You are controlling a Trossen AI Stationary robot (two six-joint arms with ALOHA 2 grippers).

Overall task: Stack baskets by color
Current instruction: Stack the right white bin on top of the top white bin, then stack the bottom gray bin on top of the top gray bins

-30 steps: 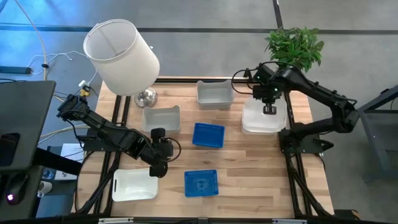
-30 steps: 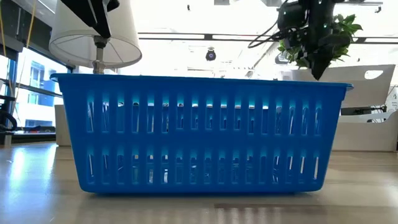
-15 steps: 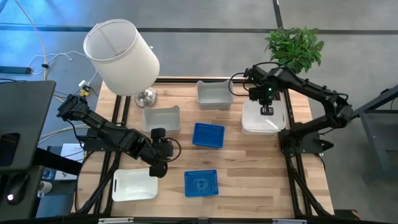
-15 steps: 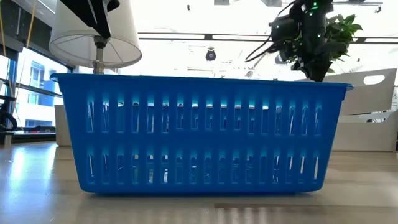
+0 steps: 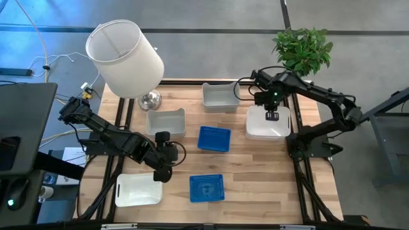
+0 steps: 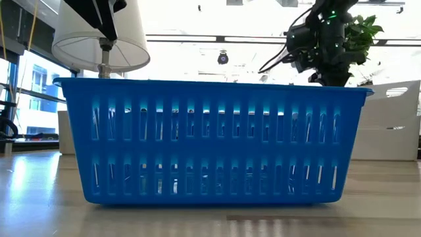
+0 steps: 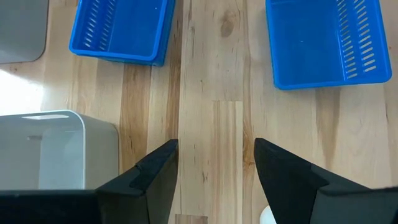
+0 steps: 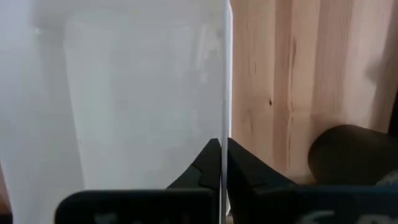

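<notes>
right gripper (image 8: 222, 163) clenched on the thin rim of a white basket (image 5: 267, 122) at the worktop's (image 5: 239, 166) far right, probably carrying it toward another white; left gripper (image 7: 214, 163) released, idle left of the blue baskets (image 5: 213, 138)

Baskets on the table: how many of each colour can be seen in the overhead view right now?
Blue: 2, one mid-table and one near the front edge.
Grey: 2, one by the lamp base and one at the back.
White: 2 visible, one front left and one at the right claw; whether more are nested there cannot be told.
Total: 6 visible.
</notes>
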